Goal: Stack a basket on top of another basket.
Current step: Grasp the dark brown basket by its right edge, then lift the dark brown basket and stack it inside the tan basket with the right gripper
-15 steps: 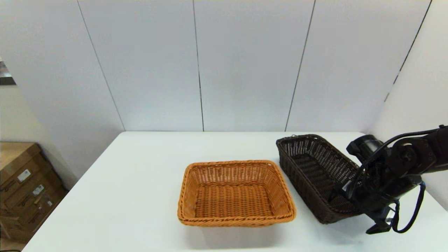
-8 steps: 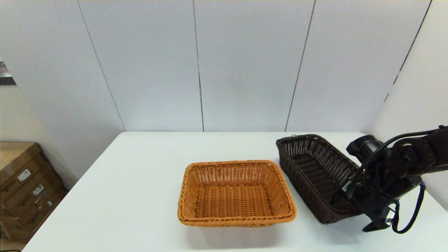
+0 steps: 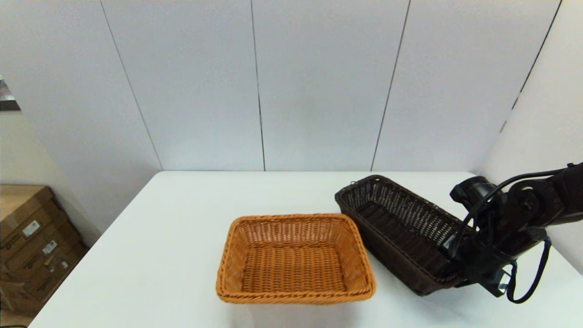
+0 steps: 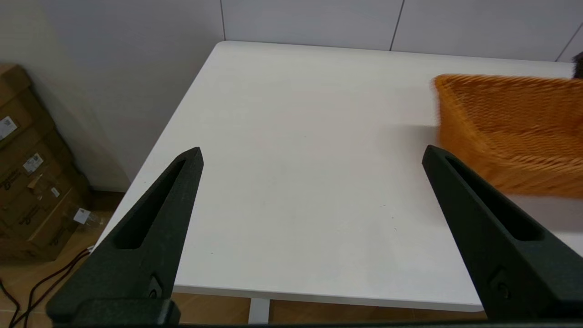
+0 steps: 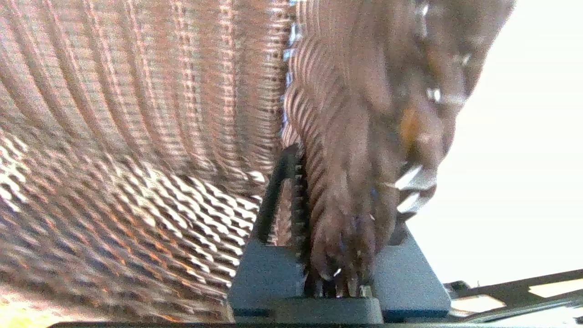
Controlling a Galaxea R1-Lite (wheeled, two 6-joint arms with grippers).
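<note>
The dark brown basket (image 3: 401,232) is at the right of the table, set at an angle. My right gripper (image 3: 460,264) is shut on that basket's braided rim (image 5: 346,191); in the right wrist view the rim sits clamped between the two fingers, with the woven inside wall (image 5: 136,136) filling the rest. The basket's left side touches the orange-tan basket (image 3: 295,258), which sits flat at mid-table and shows blurred in the left wrist view (image 4: 510,127). My left gripper (image 4: 309,155) hangs open over the table's near left part, holding nothing.
The white table (image 3: 182,228) ends at a wall of white panels behind. Cardboard boxes (image 3: 32,241) stand on the floor beyond the table's left edge. The right arm's cable (image 3: 528,278) loops down near the table's right edge.
The right gripper closed and swung the dark basket leftward; its far corner moved left. The dark basket pushed the orange-tan basket left and toward me.
</note>
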